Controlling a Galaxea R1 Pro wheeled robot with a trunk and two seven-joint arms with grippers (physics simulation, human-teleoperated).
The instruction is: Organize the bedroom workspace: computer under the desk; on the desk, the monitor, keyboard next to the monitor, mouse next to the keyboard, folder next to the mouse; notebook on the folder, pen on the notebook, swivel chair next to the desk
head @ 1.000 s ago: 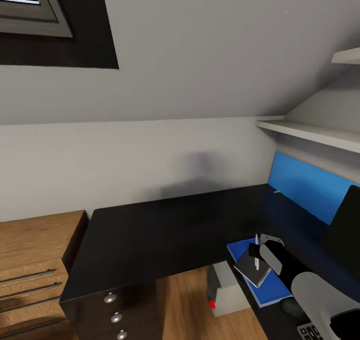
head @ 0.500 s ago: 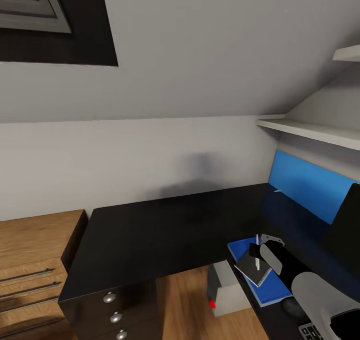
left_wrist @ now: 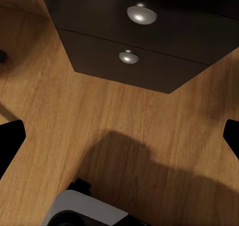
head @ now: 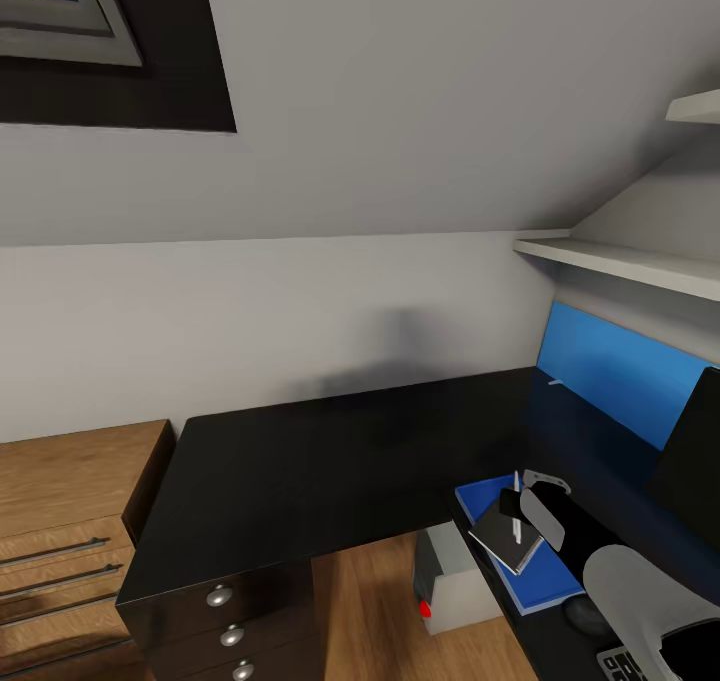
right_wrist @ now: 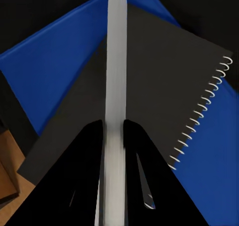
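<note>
**Pen held over the notebook at the desk corner**

Little had shifted since the frame a second before: my right gripper (head: pixel 528 501) and the pen (head: pixel 516 504) sat a touch lower and further right in the head view, and the rest of the scene moved slightly with the camera.

From my head camera, the desk (head: pixel 300 471) spread its glossy black top along a pale wall under a sloping ceiling, with a skylight (head: pixel 60 11) high at the far left and white shelves (head: pixel 620 261) at the right. A blue wall panel (head: pixel 610 371) ran behind the desk's right wing, and the monitor (head: pixel 695 451) stood dark at the right edge. The folder (head: pixel 480 501) lay on the desk edge with the notebook (head: pixel 503 543) on it. The computer (head: pixel 450 581) stood on the wood floor beneath, beside the drawer unit (head: pixel 230 621). A light-wood chest (head: pixel 70 521) stood to the left. The mouse (head: pixel 585 616) and the keyboard (head: pixel 625 666) lay near my arm.

My left wrist camera looked down at wood floor (left_wrist: pixel 74 116) and the drawer knobs (left_wrist: pixel 141 14); my left gripper's fingertips (left_wrist: pixel 10 136) stood wide apart.

My right wrist camera showed the black fingers (right_wrist: pixel 87 181) clamped on the white pen, held over the notebook's grey cover.
</note>
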